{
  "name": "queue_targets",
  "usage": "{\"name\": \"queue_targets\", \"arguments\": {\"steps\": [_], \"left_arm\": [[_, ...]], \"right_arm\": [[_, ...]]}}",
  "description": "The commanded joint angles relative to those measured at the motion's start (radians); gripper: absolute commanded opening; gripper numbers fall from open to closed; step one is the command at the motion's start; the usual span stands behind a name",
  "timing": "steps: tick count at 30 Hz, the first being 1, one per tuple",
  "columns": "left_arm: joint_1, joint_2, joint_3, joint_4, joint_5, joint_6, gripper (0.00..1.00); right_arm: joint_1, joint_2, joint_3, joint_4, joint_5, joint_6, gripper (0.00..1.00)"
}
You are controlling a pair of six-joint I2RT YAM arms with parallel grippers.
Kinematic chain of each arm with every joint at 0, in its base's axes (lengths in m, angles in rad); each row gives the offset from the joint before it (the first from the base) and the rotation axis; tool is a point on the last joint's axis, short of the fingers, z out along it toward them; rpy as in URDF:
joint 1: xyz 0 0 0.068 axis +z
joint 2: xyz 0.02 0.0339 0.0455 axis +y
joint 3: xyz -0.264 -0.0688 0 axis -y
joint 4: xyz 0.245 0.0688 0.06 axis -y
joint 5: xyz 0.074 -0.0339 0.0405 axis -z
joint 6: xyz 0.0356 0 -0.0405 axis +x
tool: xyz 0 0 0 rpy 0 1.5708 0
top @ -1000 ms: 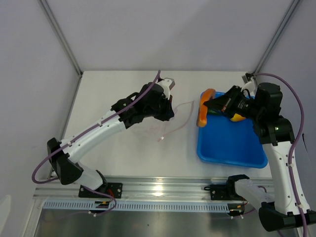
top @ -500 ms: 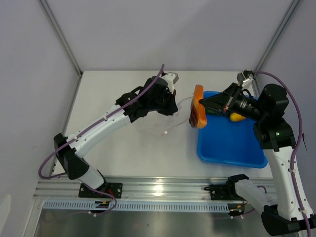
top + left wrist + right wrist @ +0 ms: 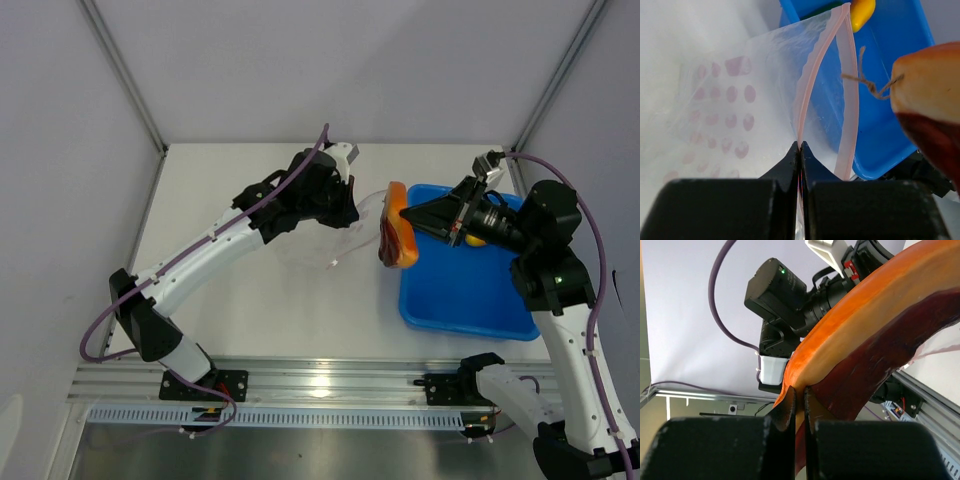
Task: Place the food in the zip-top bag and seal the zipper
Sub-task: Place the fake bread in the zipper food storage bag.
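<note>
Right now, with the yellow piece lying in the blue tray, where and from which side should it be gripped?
Likely from above, closing across its rounded body: the yellow piece lies inside the blue tray, whose raised walls would hinder a sideways approach.

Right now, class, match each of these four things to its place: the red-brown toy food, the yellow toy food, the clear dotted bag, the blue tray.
Things:
1. red-brown food
2. yellow food
3. zip-top bag
4. blue tray

Places:
A. lying in the blue tray
B. pinched at its edge by the left end effector
C. resting on the table, right side
D. gripped by the right end effector

Pairs: 1-D, 2-A, 3-B, 4-C
</note>
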Motion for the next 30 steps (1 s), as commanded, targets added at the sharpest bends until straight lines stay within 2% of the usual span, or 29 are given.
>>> {"name": "queue_targets", "arguments": {"steps": [1, 11, 22, 30], "left_arm": [[0.013, 0.005, 0.063, 0.031, 0.023, -0.015, 0.01], [0.017, -0.015, 0.032, 0.065, 0.08, -0.016, 0.01], [0.017, -0.127, -0.055, 0.083, 0.12, -0.017, 0.01], [0.017, -0.188, -0.103, 0.118, 0.167, -0.043, 0.01]], "right_arm": [[0.009, -0.022, -0.011, 0.065, -0.026, 0.027, 0.0], [0.032, -0.012, -0.114, 0.143, -0.023, 0.05, 0.0], [0.037, 0.06, -0.189, 0.25, -0.031, 0.073, 0.0], [0.04, 0.102, -0.209, 0.24, -0.006, 0.086, 0.0]]}}
